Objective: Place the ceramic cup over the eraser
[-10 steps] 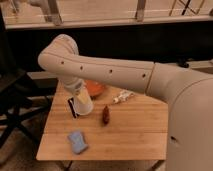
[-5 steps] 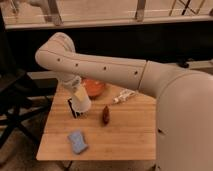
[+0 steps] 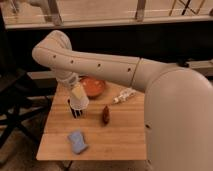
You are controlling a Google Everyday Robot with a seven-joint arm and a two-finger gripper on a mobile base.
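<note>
The cream ceramic cup [image 3: 80, 97] hangs tilted, mouth down, at the end of my arm. My gripper [image 3: 75, 88] is shut on its upper part at the table's back left. The cup's rim sits right over the top of the eraser [image 3: 74, 111], a small upright black block with white stripes standing on the wooden table [image 3: 125, 135]. Only the lower part of the eraser shows below the cup. I cannot tell whether the cup touches it.
An orange-brown bowl [image 3: 93, 86] stands just behind the cup. A dark red oval object [image 3: 105, 115] lies right of the eraser, a small white object [image 3: 124, 95] is further back right, and a light-blue pad [image 3: 77, 141] lies near the front. A dark chair frame [image 3: 15, 112] stands left of the table.
My gripper has carried the cup slightly left, from beside the bowl to directly over the eraser. The cup now covers the eraser's top, and already hid part of the eraser a second ago.
</note>
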